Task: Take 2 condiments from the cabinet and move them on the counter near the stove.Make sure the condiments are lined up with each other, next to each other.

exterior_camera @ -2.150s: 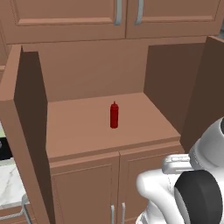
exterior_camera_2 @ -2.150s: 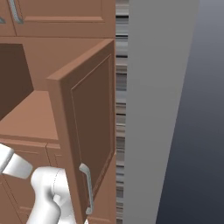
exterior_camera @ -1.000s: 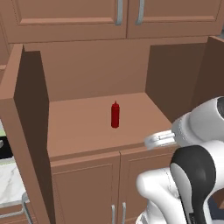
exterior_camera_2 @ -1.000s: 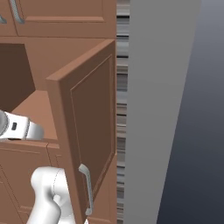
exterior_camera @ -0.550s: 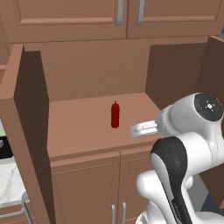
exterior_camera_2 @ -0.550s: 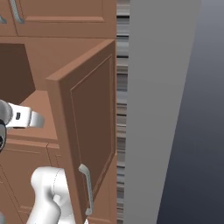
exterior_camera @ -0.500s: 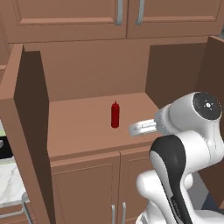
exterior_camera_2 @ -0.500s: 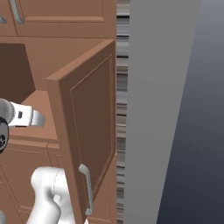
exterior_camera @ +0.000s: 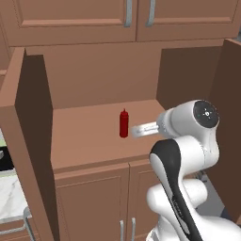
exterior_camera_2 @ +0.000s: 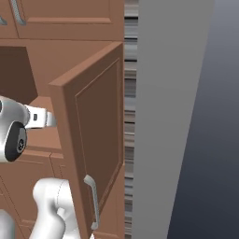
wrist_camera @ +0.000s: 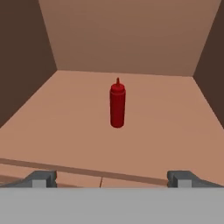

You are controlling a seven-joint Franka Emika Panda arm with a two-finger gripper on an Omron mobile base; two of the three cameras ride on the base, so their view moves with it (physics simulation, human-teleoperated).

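Cabinet shelf point(wrist_camera: 175, 127); red bottle point(wrist_camera: 117, 106) upright, beyond open pincer point(wrist_camera: 111, 178)

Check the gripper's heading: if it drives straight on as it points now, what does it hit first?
Most likely the red squeeze bottle. It stands upright, alone on the cabinet shelf, nearly centred ahead of the open gripper, whose fingertips sit near the shelf's front edge. Depth is hard to judge, but nothing else lies between.

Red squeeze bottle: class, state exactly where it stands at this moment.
The red squeeze bottle stands upright on the open cabinet's shelf, near its middle, apart from the walls. In the hand view it is straight ahead of the open gripper.
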